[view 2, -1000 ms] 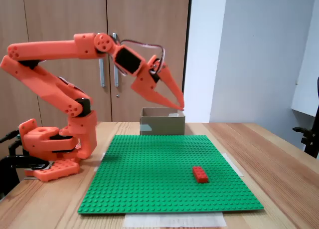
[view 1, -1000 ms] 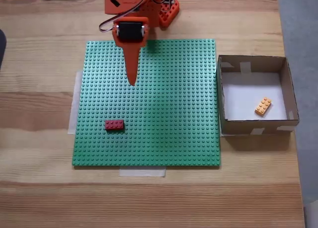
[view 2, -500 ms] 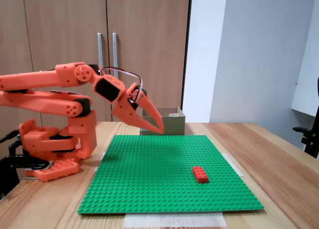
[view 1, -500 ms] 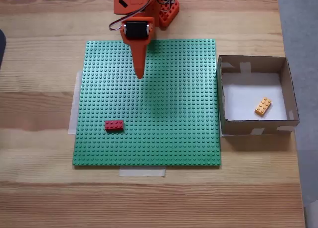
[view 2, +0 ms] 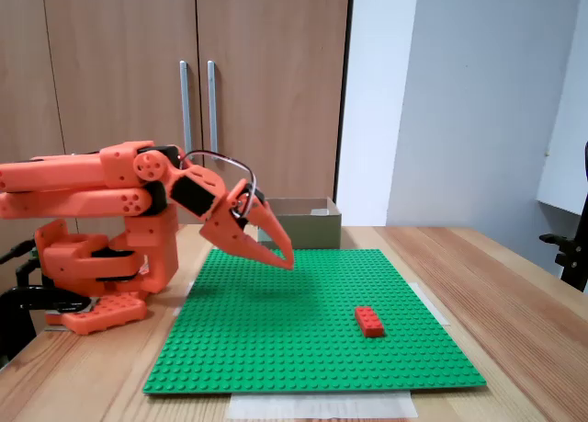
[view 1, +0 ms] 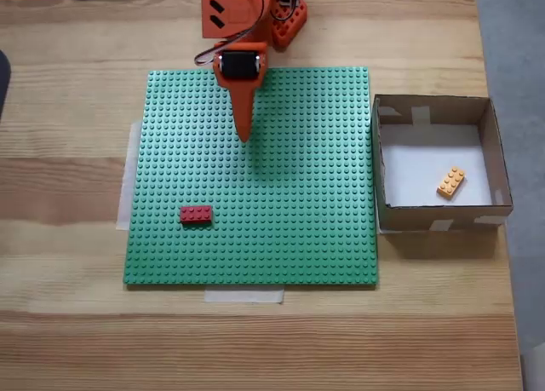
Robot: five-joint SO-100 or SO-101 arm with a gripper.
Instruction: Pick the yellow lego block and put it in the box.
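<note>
Wooden cupboard doors and a pale wall stand behind a pine table (view 1: 77, 340), on which a green studded baseplate (view 1: 298, 238) is taped down beside the box (view 1: 502, 165).

Over the last second the orange arm (view 2: 83, 178) has folded right back: a second ago its upper links were raised high and the gripper (view 2: 284, 256) hung up near the box's rim; now the links lie stacked low over the base and the gripper tips hover just above the baseplate in the side fixed view. From above, the gripper (view 1: 244, 135) has drifted a little to the right in the picture and stays over the upper middle of the plate. Its fingers are pressed together to a single point and carry nothing.

The yellow lego block (view 1: 451, 182) lies at a slant on the box's white floor, unmoved through all this. Judging from that, the placing is done and the arm is folding toward a rest pose; nothing seems left of the task.

Counted:
- one yellow lego block, inside the box
- one red lego brick (view 1: 196, 214), on the plate's lower left in the top-down view, well apart from the gripper
- one box
- one baseplate
- one arm with one gripper
</note>
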